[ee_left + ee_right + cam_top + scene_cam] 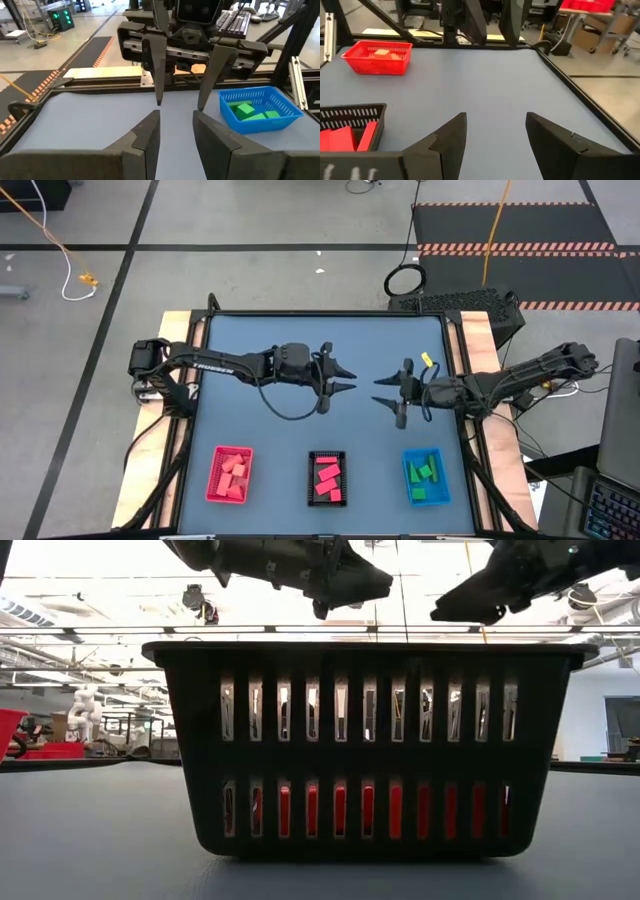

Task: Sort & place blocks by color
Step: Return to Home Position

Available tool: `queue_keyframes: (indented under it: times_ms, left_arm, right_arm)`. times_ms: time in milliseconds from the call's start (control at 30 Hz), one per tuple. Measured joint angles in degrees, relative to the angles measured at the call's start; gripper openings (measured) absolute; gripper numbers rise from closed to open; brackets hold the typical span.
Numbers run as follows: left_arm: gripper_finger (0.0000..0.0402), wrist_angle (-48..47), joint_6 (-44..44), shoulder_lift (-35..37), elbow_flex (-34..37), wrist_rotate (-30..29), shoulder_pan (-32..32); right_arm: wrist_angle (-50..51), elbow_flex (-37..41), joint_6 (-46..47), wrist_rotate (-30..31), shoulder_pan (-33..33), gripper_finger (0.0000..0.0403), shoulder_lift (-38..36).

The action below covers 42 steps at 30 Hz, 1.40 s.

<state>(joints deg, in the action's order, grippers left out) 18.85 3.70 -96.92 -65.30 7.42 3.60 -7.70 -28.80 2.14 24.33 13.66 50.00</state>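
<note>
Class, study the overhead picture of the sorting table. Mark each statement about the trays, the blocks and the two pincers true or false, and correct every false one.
1. The green blocks lie in the blue tray. True.
2. The left pincer grips a block. False: it hangs open and empty above the table.
3. The black tray stands between the red tray and the blue tray. True.
4. The red tray holds green blocks. False: it holds salmon-pink blocks.
5. The right pincer is shut. False: it is open.
</note>
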Motion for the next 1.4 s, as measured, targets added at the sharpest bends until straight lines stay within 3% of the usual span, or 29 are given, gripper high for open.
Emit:
queue_keyframes:
  times_ms: [133,333,400,500,600,867,1133,1400]
  left_arm:
    - [0.0118,-0.31,0.26,0.00,0.00,0.00,-0.32]
    - [0.0118,0.81,0.48,0.00,0.00,0.02,-0.72]
    - [0.0118,1.03,0.50,0.00,0.00,0.01,-0.79]
    - [0.0118,1.12,0.95,0.00,0.00,0.00,-0.79]
    - [0.0118,1.40,0.82,0.00,0.00,0.00,-0.79]
    - [0.0118,1.41,0.10,0.00,0.00,-0.65,-1.07]
    - [0.0118,-3.17,-0.63,3.49,0.00,-3.01,-1.05]
    - [0.0118,-3.29,-1.09,4.13,-0.02,-3.01,-1.16]
  right_arm:
    - [-1.56,0.00,-2.14,-6.24,-1.71,0.0192,1.61]
    - [-2.93,0.00,-9.41,-6.49,-2.09,0.0193,2.41]
    - [-3.88,0.00,-12.80,-5.32,-2.10,0.0192,2.01]
    - [-6.35,0.00,-18.92,2.21,-2.11,0.0189,1.97]
    - [-8.91,0.00,-18.63,6.18,-2.20,0.0188,2.96]
    - [-11.15,-0.02,-9.69,5.12,-4.01,0.0188,8.86]
    - [-11.98,-0.02,-1.28,-10.00,-9.36,0.0187,8.42]
    - [-16.23,-0.02,-0.08,-12.76,-12.29,0.0187,8.13]
